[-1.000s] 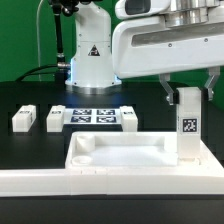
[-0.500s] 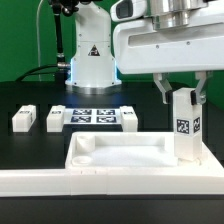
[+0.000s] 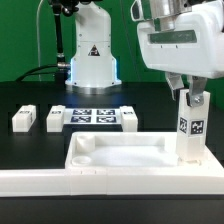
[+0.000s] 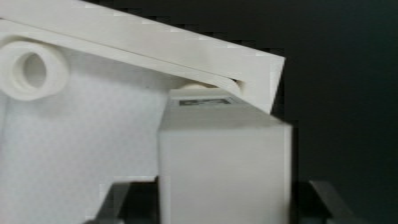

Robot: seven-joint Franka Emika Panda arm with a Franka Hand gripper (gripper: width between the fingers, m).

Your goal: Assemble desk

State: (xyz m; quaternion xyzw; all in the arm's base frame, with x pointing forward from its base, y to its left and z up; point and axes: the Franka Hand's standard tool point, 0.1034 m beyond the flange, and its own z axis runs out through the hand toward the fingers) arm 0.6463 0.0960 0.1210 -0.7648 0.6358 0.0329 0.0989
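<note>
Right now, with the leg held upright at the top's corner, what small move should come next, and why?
Probably ease the leg straight down into the corner of the top. The gripper clamps it upright at the exterior view's right end, and the wrist view shows its far end meeting the rim.

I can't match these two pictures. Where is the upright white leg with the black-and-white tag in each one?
Exterior view: the leg stands upright at the exterior view's right, gripped by the end effector, by the desk top's corner.
Wrist view: the leg is the large white block nearest the camera, between two dark fingers.
Shared landmark: the desk top's raised rim.
</note>
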